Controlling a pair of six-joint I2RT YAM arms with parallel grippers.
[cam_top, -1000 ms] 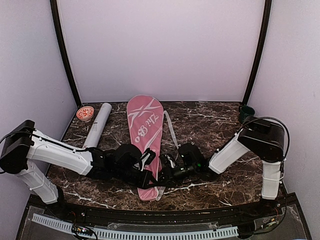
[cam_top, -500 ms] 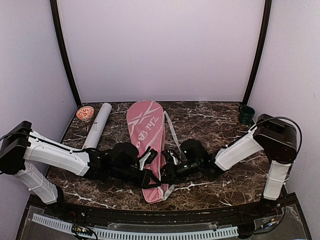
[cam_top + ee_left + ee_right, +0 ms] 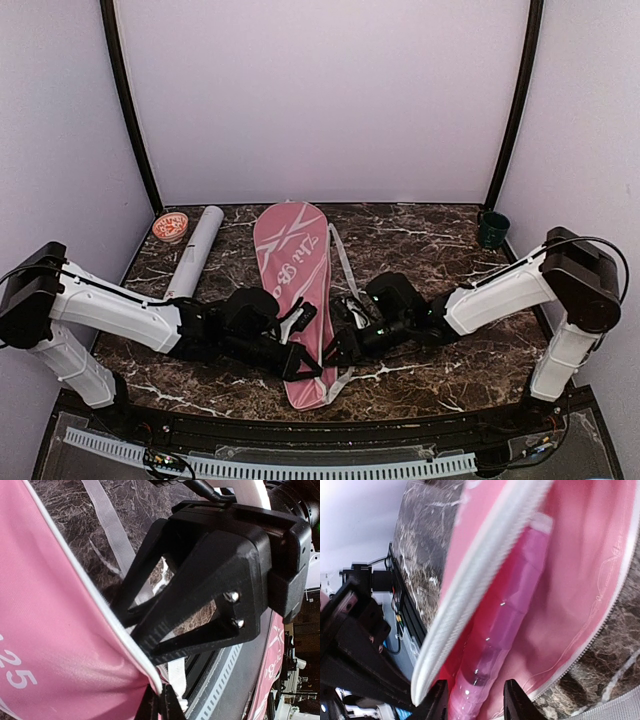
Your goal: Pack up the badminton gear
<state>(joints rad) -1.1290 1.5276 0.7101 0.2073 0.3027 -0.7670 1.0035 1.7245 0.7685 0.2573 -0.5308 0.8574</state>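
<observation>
**A:** What has shifted in the last second?

**B:** The pink racket bag [image 3: 292, 260]. Its narrow end has slid to the right and down towards the bottom edge of the overhead view. The right arm [image 3: 500, 290] has swung its elbow out to the right side of the frame and now lies longer and flatter.

**A:** And the claws?

**B:** The left gripper [image 3: 160, 707] is pinched tight on the bag's white-piped rim [image 3: 100, 605], at lower middle in the overhead view. The right gripper [image 3: 476, 702] has its jaws parted astride the end of a pink-wrapped handle [image 3: 500, 610]. That handle lies inside the bag's gaping mouth. A sliver of gap shows on each side of it, so I judge it isn't clamped.

**A:** What does that mean for the packing?

**B:** At least one racket looks to be inside, and the bag is being drawn into line around it. The mouth isn't closed yet.

**A:** What's left?

**B:** The white cardboard tube [image 3: 195, 250] lies outside the bag at upper left, just beside a round red-and-white thing [image 3: 170, 226]. I can't see any shuttlecocks.
</observation>
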